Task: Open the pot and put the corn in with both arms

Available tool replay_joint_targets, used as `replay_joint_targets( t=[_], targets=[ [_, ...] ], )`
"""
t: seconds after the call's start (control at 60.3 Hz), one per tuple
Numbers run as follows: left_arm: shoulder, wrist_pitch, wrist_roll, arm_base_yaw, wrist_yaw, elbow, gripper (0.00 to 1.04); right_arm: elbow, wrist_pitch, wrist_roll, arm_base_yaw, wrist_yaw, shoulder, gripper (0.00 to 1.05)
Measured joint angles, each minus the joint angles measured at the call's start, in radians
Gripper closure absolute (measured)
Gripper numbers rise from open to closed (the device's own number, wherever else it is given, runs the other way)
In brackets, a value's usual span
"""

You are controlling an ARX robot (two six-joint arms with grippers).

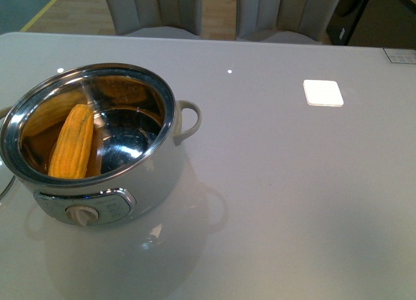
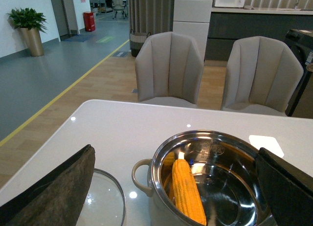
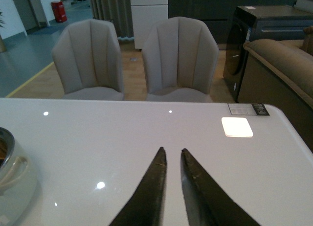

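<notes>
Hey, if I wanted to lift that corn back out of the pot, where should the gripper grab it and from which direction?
Probably grip the corn near its raised upper end, coming straight down through the pot's open top. The cob leans against the steel wall with its lower end down in the bowl, so the upper end looks the most exposed; jaws should close across its width.

Two dark fingers (image 3: 146, 196) sit nearly together above the white tabletop (image 3: 98, 143). The pot (image 3: 12, 174) peeks in nearby.

Front camera looks down; both wrist cameras face chairs, probably sharing the pot (image 1: 97, 144).
</notes>
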Motion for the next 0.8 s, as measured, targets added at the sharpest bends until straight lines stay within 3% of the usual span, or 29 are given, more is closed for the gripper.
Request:
replay_joint_targets(
  t=[0.1, 0.199, 0.614, 0.68, 0.796],
  targets=[
    [0.0, 0.0, 0.0, 0.0, 0.0, 0.0, 0.07, -0.014, -0.015, -0.007, -0.077, -0.102, -0.036, 1.03],
    [0.0, 0.0, 0.0, 0.0, 0.0, 0.0, 0.07, -0.023, -0.021, -0.007, -0.126, -0.119, -0.066, 1.03],
    [0.0, 0.0, 0.0, 0.0, 0.0, 0.0, 0.07, -0.023, -0.148, -0.007, -0.129, -0.124, -0.195, 1.03],
    [0.0, 0.0, 0.0, 0.0, 0.0, 0.0, 0.07, -0.022, -0.3, -0.007, -0.13, -0.124, -0.315, 1.03],
    [0.0, 0.0, 0.0, 0.0, 0.0, 0.0, 0.07, -0.022, -0.323, -0.007, -0.13, -0.124, -0.363, 1.03]
  ],
)
